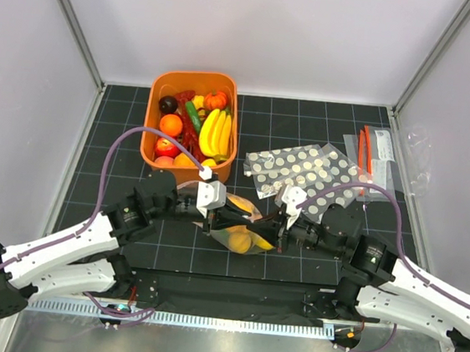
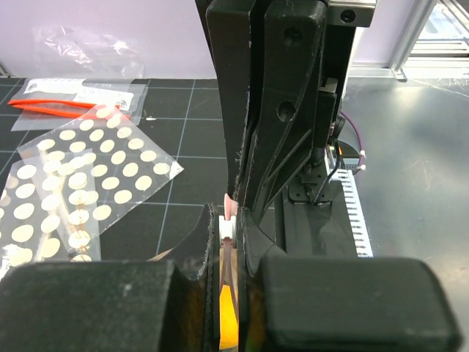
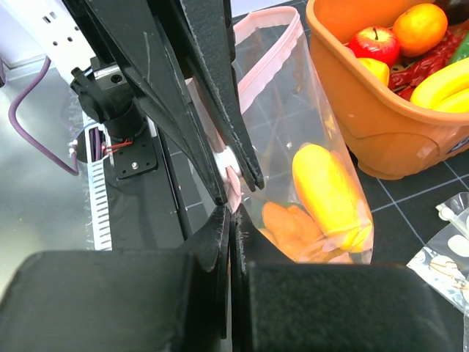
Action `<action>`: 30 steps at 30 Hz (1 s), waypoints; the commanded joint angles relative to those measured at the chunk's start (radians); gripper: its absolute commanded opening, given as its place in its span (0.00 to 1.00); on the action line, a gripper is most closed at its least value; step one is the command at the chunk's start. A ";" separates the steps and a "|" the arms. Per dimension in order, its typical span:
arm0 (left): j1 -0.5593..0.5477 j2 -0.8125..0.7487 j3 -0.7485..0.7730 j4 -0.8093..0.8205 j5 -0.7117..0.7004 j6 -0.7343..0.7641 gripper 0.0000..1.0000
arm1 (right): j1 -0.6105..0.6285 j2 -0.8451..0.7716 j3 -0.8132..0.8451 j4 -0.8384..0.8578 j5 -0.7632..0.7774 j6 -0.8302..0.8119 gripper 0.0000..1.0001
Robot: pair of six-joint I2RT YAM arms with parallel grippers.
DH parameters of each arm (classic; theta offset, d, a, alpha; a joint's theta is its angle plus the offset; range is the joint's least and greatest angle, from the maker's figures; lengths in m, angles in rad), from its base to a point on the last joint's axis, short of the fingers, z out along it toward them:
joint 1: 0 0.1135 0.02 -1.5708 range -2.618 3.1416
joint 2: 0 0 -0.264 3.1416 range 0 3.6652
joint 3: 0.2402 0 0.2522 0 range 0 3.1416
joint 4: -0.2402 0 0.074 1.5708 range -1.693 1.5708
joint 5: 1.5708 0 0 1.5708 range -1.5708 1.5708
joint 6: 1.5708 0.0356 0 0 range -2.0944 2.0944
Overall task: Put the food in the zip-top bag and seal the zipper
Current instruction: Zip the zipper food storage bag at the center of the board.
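A: State of the end effectors?
B: The left end effector [image 2: 229, 236] is seen clamped together on the zipper [image 3: 270, 51], with the pink strip pinched inside. The right end effector [image 3: 229, 214] is likewise closed on the same strip. The tips are met head-on, just beside each other, at the middle of the counter [image 1: 374, 132], on its near side.
A: Bag position?
B: The zip-top bag [image 3: 300, 125] is held at that pinch and is draped down from it, on the near side of the orange bin [image 1: 151, 125]. Yellow and orange food [image 3: 330, 191] is seen low inside the bag. More is left in the bin.
A: Zipper axis?
B: From the pinch the strip is run leftward and slightly far, alongside the left end effector. The free length therefore lies away from the right end effector. The mouth is seen gaping along that length, so it is judged unsealed.
A: Nearer arm?
B: Neither, since both are placed at the same end. A sealing slide would have to be taken leftward with one end anchored. Which corner is pinched cannot be told.
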 commanded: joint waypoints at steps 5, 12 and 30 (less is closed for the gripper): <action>0.002 -0.024 0.017 0.012 0.002 0.007 0.00 | 0.005 -0.055 -0.017 0.079 0.050 0.013 0.03; 0.002 -0.024 0.019 0.016 0.011 0.006 0.01 | 0.005 -0.060 -0.031 0.089 0.055 0.008 0.30; 0.002 -0.018 0.022 0.023 0.063 -0.001 0.00 | 0.005 -0.044 -0.048 0.148 0.043 0.011 0.26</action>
